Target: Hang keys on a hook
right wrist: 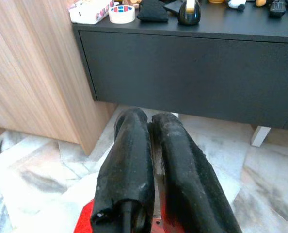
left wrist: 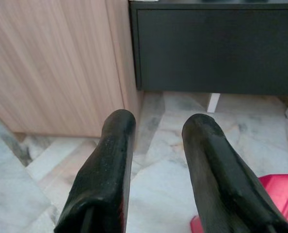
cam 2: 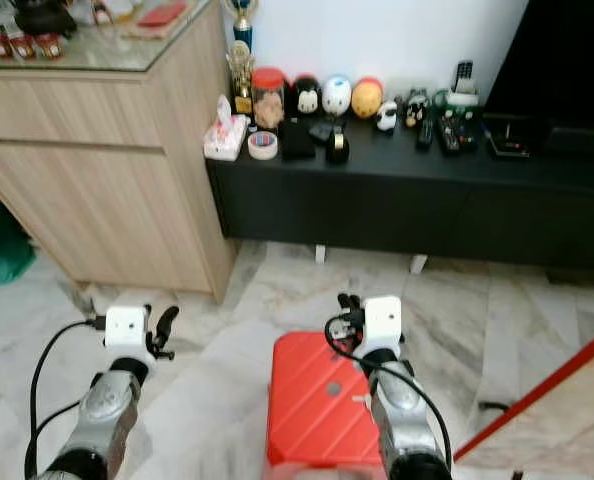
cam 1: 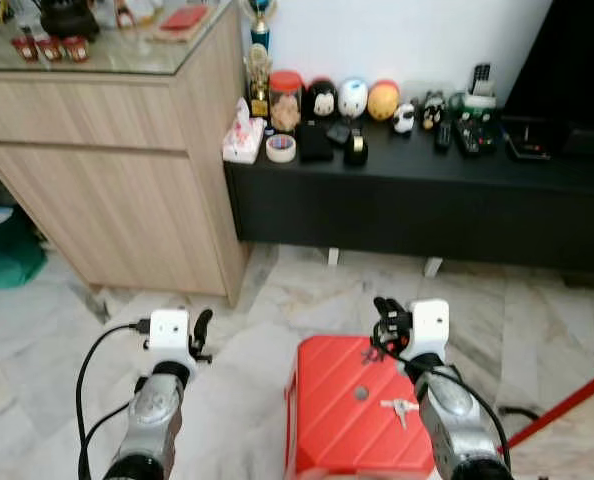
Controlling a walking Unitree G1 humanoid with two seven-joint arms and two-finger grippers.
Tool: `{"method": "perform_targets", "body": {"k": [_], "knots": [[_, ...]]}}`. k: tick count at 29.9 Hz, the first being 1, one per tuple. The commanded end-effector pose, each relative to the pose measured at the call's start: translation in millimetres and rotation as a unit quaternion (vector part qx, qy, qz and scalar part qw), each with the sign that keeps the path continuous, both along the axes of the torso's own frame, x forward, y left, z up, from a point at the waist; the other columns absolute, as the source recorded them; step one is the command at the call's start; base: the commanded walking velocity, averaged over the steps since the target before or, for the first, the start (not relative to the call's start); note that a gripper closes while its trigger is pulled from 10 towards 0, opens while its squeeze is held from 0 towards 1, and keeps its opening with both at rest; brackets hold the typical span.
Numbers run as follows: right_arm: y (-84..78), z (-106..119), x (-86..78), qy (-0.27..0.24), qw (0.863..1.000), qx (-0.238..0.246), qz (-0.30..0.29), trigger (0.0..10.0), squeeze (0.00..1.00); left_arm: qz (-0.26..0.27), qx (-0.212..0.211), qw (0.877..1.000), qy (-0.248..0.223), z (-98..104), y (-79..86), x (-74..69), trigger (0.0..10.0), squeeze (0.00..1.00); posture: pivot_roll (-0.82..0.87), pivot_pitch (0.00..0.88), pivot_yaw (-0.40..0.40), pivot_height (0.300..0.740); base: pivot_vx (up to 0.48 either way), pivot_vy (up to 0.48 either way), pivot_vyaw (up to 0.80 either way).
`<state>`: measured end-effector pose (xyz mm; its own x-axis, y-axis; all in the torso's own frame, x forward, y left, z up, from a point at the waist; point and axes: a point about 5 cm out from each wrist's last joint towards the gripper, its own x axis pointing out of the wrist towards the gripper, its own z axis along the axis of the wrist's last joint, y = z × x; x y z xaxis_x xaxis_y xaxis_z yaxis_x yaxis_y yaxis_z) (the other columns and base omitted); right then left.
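- The keys (cam 1: 399,407) are lying on top of the red box (cam 1: 347,425), on its right part, behind the right gripper's fingertips and just beside that arm's silver forearm; they are showing as a small pale metal shape, too small to make out ring or teeth.
- Judged as a handling matter, the keys are looking light, rigid and thin, lying flat on smooth plastic; they are likely to slide when nudged, so a pinch across the bow or ring from above seems the better hold.
- The right gripper (cam 1: 386,322) is reaching forward over the far edge of the red box, its fingers (right wrist: 134,160) pressing together with nothing between them.
- The left gripper (cam 1: 201,330) is hovering over the marble floor (cam 1: 267,300), left of the box, its fingers (left wrist: 110,160) standing spread and gripping nothing.
- Beyond both sets of fingertips, the wooden cabinet (cam 1: 117,170) and the black low console (cam 1: 417,205) are standing against the wall; no hook is making itself evident among the clutter there.
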<state>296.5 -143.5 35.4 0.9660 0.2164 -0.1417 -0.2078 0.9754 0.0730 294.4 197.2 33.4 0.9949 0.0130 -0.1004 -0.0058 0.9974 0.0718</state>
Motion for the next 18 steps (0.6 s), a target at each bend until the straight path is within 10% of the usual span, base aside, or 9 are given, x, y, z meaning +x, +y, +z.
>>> {"method": "perform_targets", "body": {"k": [1, 18], "knots": [[-1.8, 0.0, -0.6, 0.002, 1.000, 0.001, -0.001, 10.0, 0.00, 0.002, -0.008, 1.000, 0.007, -3.8, 1.6, -3.4, 10.0, 0.00, 0.01, 0.029, -0.042, 0.740, 0.000, 0.000, 0.00], [0.3, 3.0, 1.6, 0.003, 1.000, 0.000, 0.005, 10.0, 0.00, -0.013, -0.017, 1.000, -0.001, -1.9, -1.9, -3.2, 10.0, 0.00, 0.01, 0.028, -0.042, 0.740, 0.000, 0.000, 0.00]]}}
